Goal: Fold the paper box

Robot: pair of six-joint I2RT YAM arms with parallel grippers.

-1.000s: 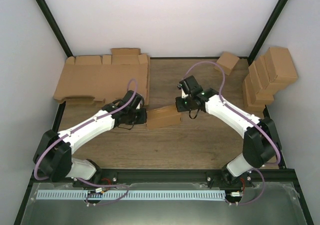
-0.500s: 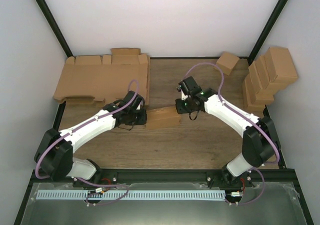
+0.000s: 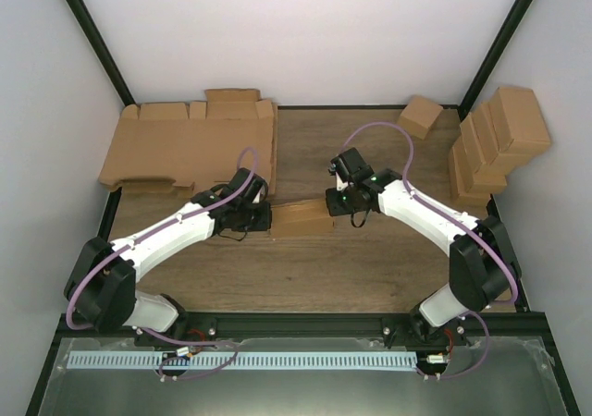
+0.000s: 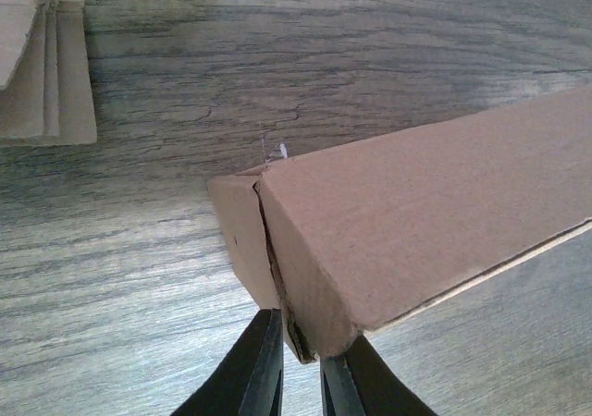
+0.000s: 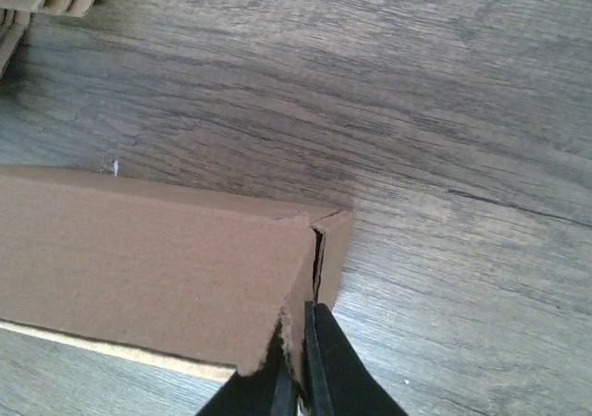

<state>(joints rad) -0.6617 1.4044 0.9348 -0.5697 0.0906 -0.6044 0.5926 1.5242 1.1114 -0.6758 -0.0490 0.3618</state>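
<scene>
Left gripper (image 4: 299, 340): closed, the lower corner of the end flap nipped between the two fingers; a dark seam is seen between that flap and the body wall, so the end is not judged fully seated.

Right gripper (image 5: 298, 347): likewise closed, pinching the bottom edge of the opposite end flap; a narrow gap is noted there too.

Paper box (image 3: 301, 220): held between the two grippers near the middle of the bench (image 3: 370, 268), already formed into an oblong carton; whether it rests on the bench or is held just above it cannot be told from the wrist views.

Change over the last second, overhead view: the right gripper has been drawn slightly toward the near edge and inward; the right end of the box has been brought down with it, so the box now lies closer to level where it was slanted before; the left gripper is hardly displaced.

Reading: the body fold is judged done; the work in hand appears to be squaring the carton and closing the two ends; late stage. Risk noted: pinched flaps may spring back on release.

Further out: flat cardboard sheets (image 3: 185, 148) at far left; a small carton (image 3: 420, 116) at the back; folded cartons (image 3: 495, 143) stacked at far right; all well apart from the box.
</scene>
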